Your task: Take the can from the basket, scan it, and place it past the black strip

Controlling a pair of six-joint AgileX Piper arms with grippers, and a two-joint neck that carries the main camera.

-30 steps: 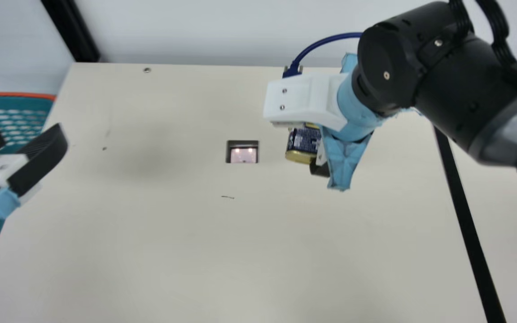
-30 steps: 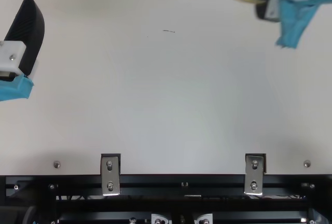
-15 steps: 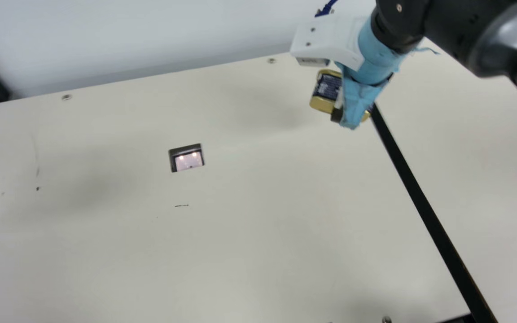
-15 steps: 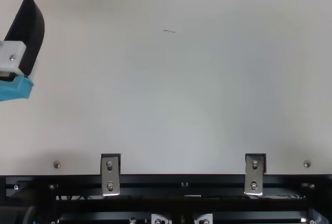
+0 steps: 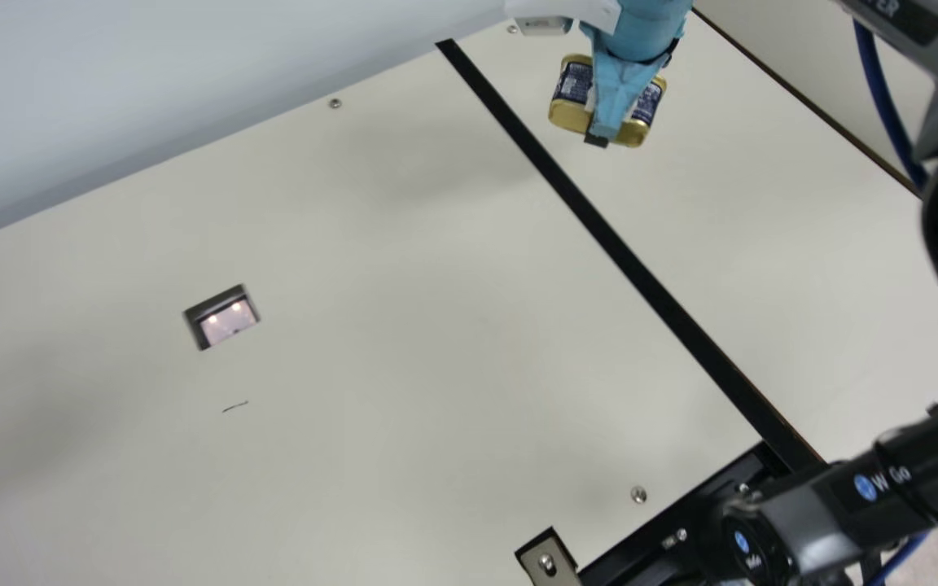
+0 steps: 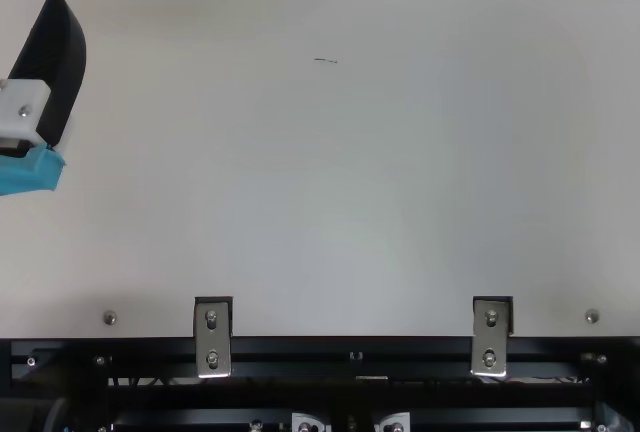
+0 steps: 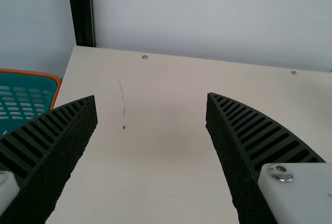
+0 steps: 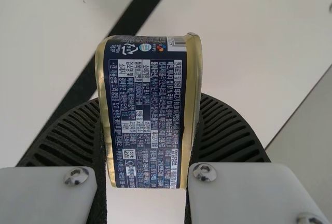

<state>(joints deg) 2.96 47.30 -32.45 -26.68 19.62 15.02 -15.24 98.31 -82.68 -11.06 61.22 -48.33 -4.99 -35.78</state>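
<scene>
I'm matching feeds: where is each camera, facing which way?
Main view: on the neck, facing down on the table; right arm shows.
Top view: above, facing steeply down; one left finger shows.
Left wrist: on that wrist, past the open left gripper, toward the basket.
Right wrist: on that wrist, past the right gripper, onto the can.
Main and right wrist share can and black strip.
</scene>
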